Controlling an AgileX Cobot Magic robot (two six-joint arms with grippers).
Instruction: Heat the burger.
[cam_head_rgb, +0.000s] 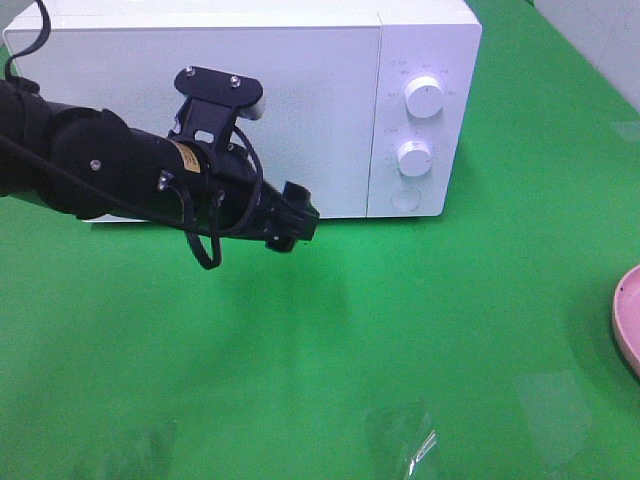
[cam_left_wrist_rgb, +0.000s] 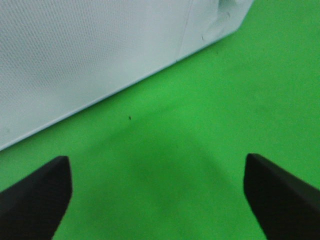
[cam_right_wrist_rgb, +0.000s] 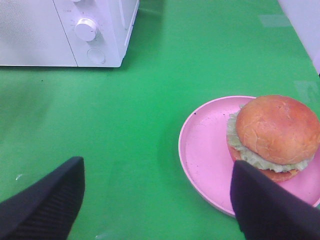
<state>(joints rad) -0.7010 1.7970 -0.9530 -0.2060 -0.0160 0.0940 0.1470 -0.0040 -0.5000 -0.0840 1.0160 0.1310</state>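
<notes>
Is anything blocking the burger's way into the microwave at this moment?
Yes. The microwave door is shut, so the burger, sitting on the pink plate, cannot go in yet. The left gripper hangs open in front of the door. The green table between plate and microwave looks bare.

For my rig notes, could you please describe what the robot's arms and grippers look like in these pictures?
The left arm is glossy black with rounded joints, small silver screws and a yellowish band. A black cable arcs above it, and a plain black part sticks up on top. The left gripper and right gripper have matt black, wedge-shaped fingers with finely ribbed faces.
</notes>
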